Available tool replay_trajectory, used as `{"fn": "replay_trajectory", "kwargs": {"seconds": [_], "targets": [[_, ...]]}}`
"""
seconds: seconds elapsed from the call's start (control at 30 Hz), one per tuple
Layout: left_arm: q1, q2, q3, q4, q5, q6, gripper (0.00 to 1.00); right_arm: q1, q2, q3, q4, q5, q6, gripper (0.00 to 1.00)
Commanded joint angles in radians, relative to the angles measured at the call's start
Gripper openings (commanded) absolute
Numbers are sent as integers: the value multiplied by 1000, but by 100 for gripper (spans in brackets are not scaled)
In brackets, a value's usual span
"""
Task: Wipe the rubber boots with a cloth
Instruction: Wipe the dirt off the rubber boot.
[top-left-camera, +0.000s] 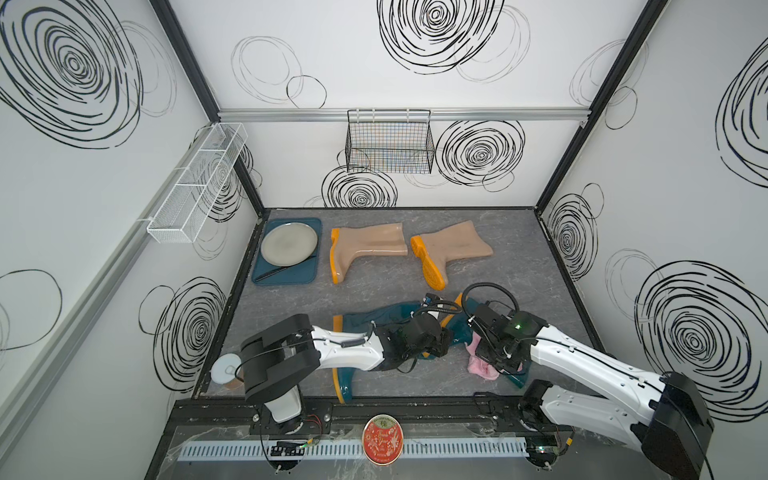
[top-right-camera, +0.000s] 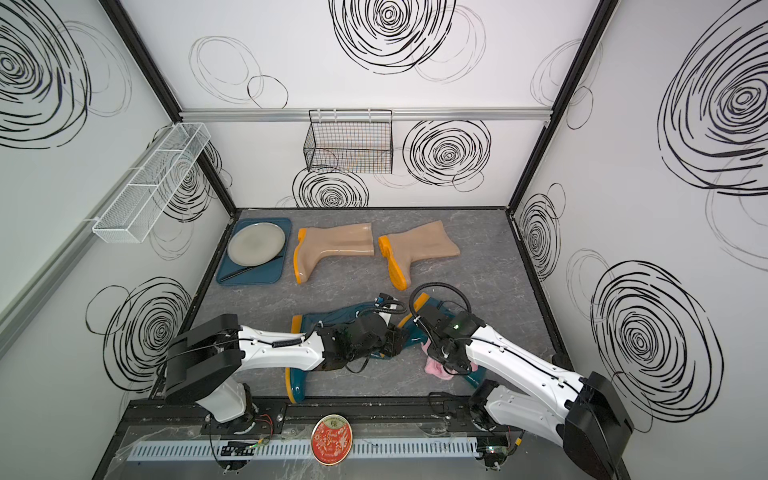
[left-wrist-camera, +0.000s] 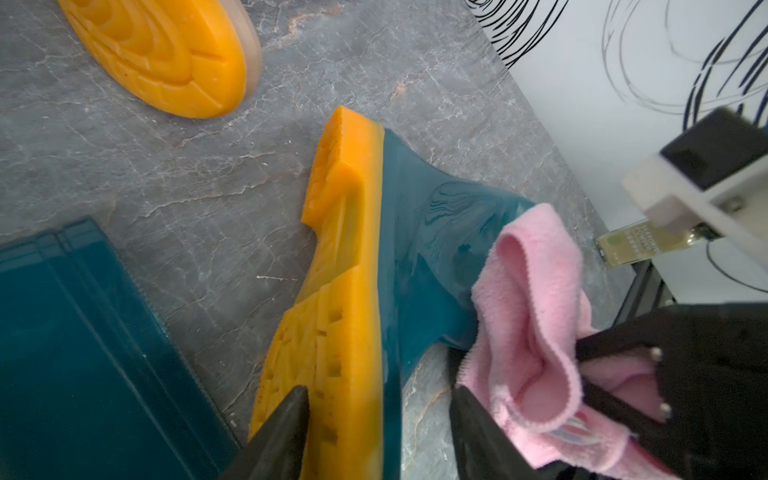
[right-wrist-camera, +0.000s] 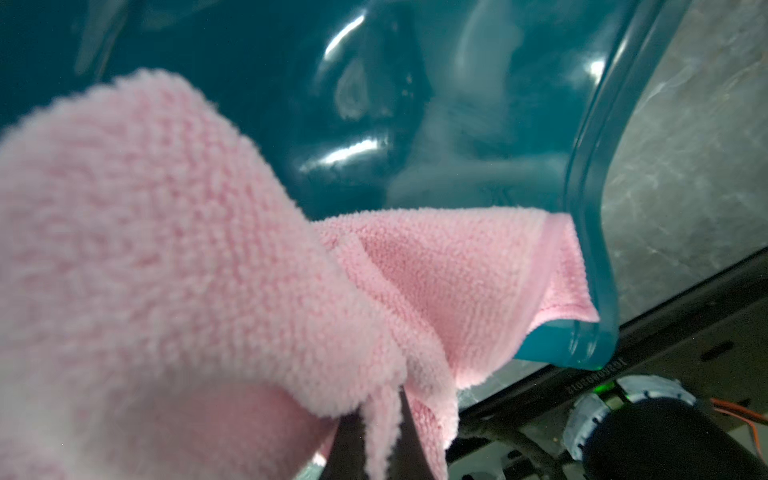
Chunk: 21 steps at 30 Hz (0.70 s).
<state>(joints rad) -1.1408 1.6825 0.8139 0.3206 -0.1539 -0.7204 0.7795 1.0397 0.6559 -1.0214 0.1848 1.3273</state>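
Cloth (right-wrist-camera: 174, 257) inside right end effector (right-wrist-camera: 370, 436)

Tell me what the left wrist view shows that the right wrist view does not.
Only left wrist: orange soles of the teal boot and a beige boot, a second teal boot, the open left gripper. Only right wrist: the teal boot's top rim, with the cloth reaching it. Both: the right gripper shut on the cloth, which lies on the teal boot.
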Motion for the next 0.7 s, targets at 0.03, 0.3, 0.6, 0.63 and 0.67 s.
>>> {"fn": "replay_trajectory", "kwargs": {"seconds": [0.03, 0.3, 0.6, 0.63, 0.67], "targets": [[12, 46, 21, 21, 25, 29, 53, -35, -40, -66, -53, 64, 135, 0], [37, 46, -39, 67, 26, 27, 40, -136, -132, -65, -86, 171, 241, 0], [52, 32, -81, 79, 51, 39, 41, -343, -47, 71, 145, 181, -58, 0], [50, 39, -78, 77, 58, 39, 41, -368, -32, 48, 291, 62, -119, 0], [49, 46, -74, 75, 62, 40, 41, -380, -8, 32, 445, -27, -129, 0]]}}
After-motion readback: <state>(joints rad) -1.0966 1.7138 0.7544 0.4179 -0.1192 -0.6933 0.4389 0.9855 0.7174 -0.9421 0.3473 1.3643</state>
